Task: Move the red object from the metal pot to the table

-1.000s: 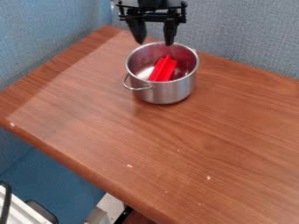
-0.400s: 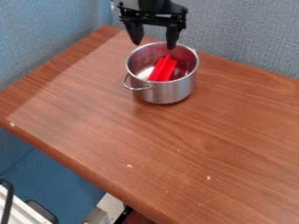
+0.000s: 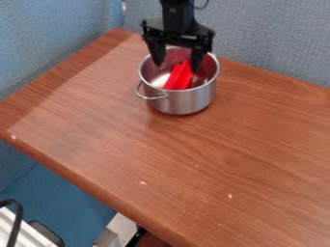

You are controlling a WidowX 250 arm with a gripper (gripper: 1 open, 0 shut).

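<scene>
The metal pot stands on the table toward its far side, with a small loop handle on its left. Inside it lies the red object, a bright oblong block leaning along the pot's floor. My gripper hangs point-down right over the pot's mouth. It is open, its two black fingers spread about half as wide as the pot, both well inside the rim. The top of the block is already between them, not yet gripped.
A blue wall runs close behind the table at the back and left. The table's near edge drops off at the lower left, where dark equipment stands on the floor.
The gripper has come down toward the pot, from above its far rim to its mouth, staying open. Pot and red block have not moved.
</scene>
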